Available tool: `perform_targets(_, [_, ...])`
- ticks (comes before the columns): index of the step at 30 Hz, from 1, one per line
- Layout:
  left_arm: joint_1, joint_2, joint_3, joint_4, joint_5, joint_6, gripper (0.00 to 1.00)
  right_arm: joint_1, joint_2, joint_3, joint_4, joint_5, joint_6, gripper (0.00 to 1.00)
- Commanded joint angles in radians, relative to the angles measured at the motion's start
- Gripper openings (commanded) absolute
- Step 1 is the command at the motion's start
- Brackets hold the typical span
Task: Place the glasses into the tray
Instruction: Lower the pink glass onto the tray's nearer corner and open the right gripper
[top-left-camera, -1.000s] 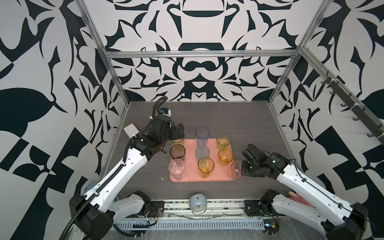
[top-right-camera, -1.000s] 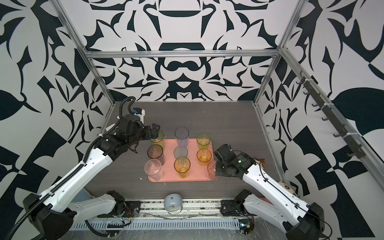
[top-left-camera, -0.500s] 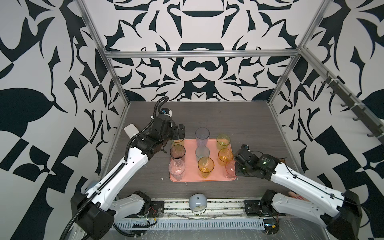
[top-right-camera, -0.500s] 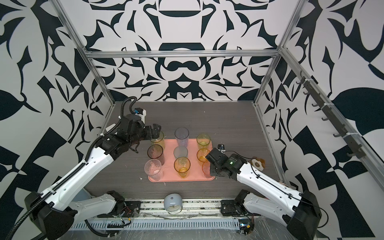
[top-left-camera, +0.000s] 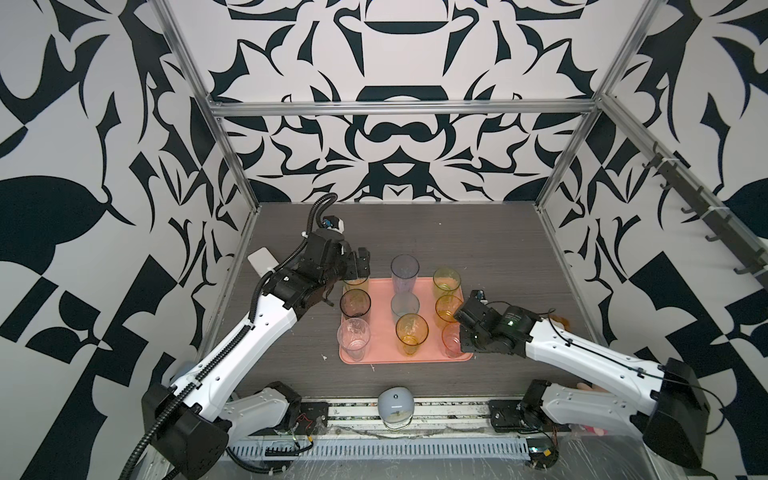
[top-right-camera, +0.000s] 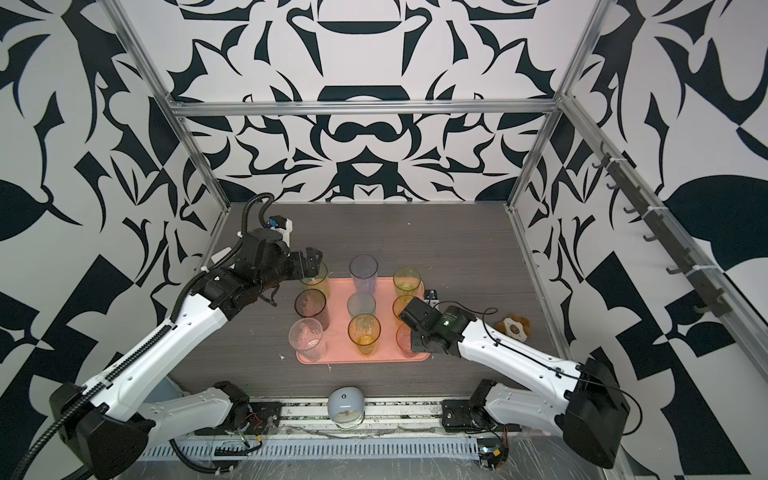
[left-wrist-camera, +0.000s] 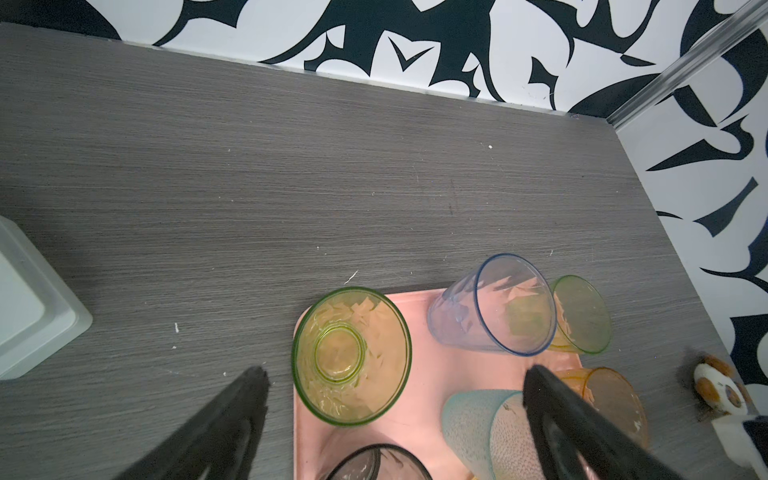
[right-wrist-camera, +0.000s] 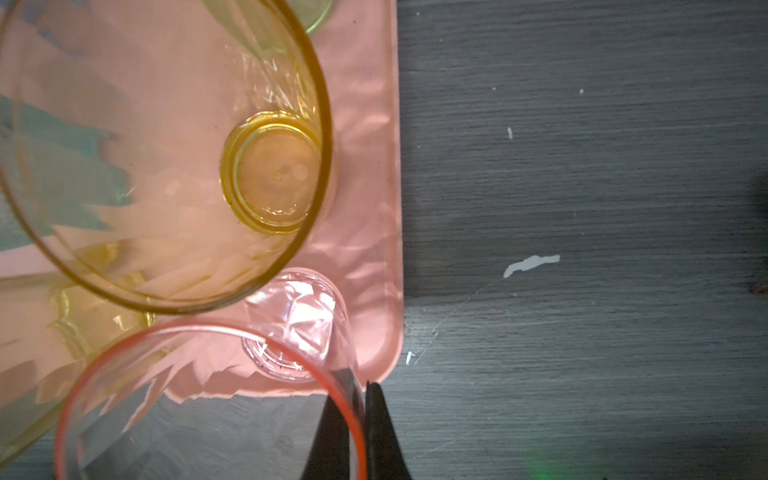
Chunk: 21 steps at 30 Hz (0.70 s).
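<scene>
The salmon-pink tray (top-left-camera: 382, 353) (top-right-camera: 336, 355) lies mid-table and holds several glasses in both top views, among them a tall blue one (top-left-camera: 404, 272) and a clear one (top-left-camera: 353, 338). My right gripper (right-wrist-camera: 360, 390) is shut on the rim of a pink glass (right-wrist-camera: 166, 328) (top-left-camera: 451, 338), one finger inside and one outside. The glass's base is over the tray's (right-wrist-camera: 374, 166) front right corner. My left gripper (top-left-camera: 358, 266) (left-wrist-camera: 397, 374) is open just above the yellow-green glass (left-wrist-camera: 351, 357) at the tray's back left corner and holds nothing.
A pale blue-grey dome gadget (top-left-camera: 395, 405) sits at the front edge. A pale lidded box (left-wrist-camera: 29, 316) (top-left-camera: 262, 259) stands by the left wall. A small orange-and-white toy (top-right-camera: 513, 326) lies right of the tray. An amber glass (right-wrist-camera: 270, 183) stands close beside the pink one.
My right gripper has carried the pink glass leftward from beside the tray to over its front right corner. The left arm has barely moved and stays open.
</scene>
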Motion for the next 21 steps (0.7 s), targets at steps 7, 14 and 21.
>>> perform_targets(7, [0.004, -0.011, -0.019, -0.001, -0.018, -0.001, 0.99, 0.009, 0.002, -0.005, 0.038, 0.041, 0.021, 0.0])
perform_targets(14, [0.003, -0.015, -0.021, -0.006, -0.03, 0.001, 0.99, 0.011, 0.017, 0.02, 0.043, 0.005, -0.026, 0.2])
perform_targets(21, [0.004, -0.017, -0.019, -0.017, -0.055, 0.002, 0.99, 0.011, -0.02, 0.087, -0.016, -0.053, -0.038, 0.41])
